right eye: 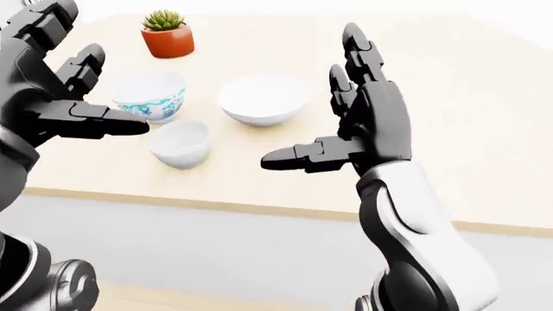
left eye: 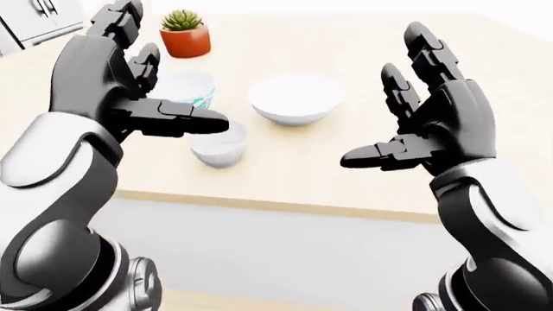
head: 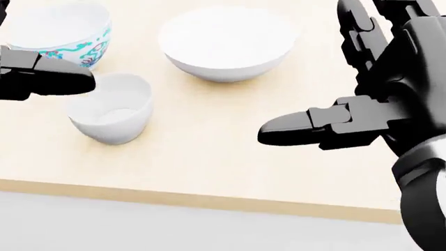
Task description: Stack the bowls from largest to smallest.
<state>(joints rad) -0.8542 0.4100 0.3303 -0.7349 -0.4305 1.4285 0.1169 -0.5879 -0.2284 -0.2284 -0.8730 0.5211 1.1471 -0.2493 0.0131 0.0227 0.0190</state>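
Bowls on wooden table (right eye: 484, 129) | large white bowl (head: 226, 44) at 12 o'clock in head view | patterned bowl (right eye: 148, 94) at 10 o'clock | small white cup-bowl (head: 111, 114) at 9 (nearest the edge) | left hand (left eye: 112, 91) spread, empty | right hand (right eye: 358, 123) spread, empty | potted succulent (right eye: 166, 32) beyond bowls

Three upright bowls: wide white (head: 226, 44), patterned (right eye: 148, 94), small white (head: 111, 115), apart.
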